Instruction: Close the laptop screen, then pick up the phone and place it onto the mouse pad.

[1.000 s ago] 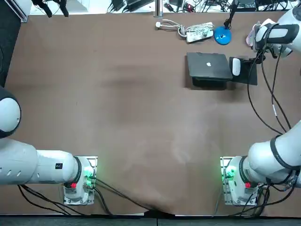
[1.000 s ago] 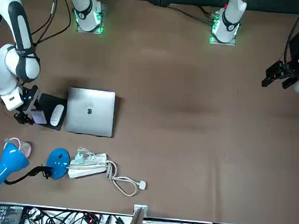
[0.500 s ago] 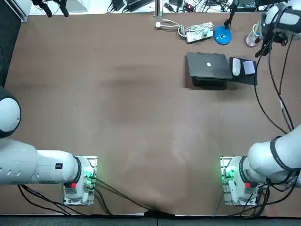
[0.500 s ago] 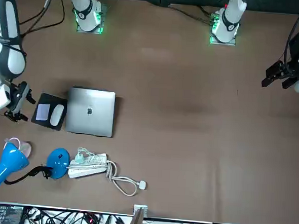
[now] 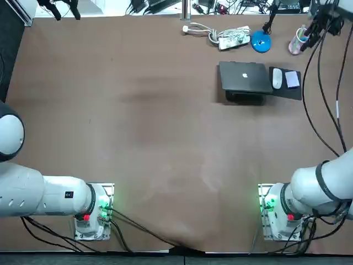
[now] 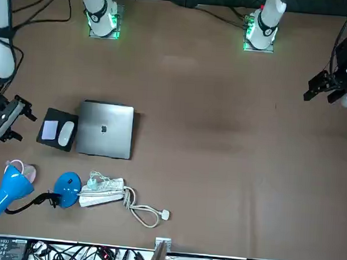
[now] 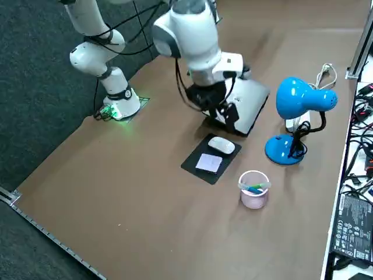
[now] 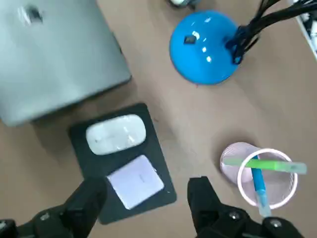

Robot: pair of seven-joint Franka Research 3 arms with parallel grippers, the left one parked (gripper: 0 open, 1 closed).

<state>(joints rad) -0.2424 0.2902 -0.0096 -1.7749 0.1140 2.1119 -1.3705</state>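
- Grey laptop (image 5: pixel 245 76), lid shut, flat on the brown worktop (image 5: pixel 138 110).
- White mouse (image 5: pixel 277 80) and pale phone (image 5: pixel 292 80), side by side on the black mouse pad (image 5: pixel 287 93).
- Right claw (image 8: pixel 146 186), fingers spread wide and holding nothing, poised clear of the worktop, right of the pad.

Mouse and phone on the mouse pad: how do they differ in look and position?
The mouse is white and domed; the phone is pale lilac and flat. The mouse lies nearer the laptop. Both rest on the mouse pad. The open right end effector hovers just beyond it.
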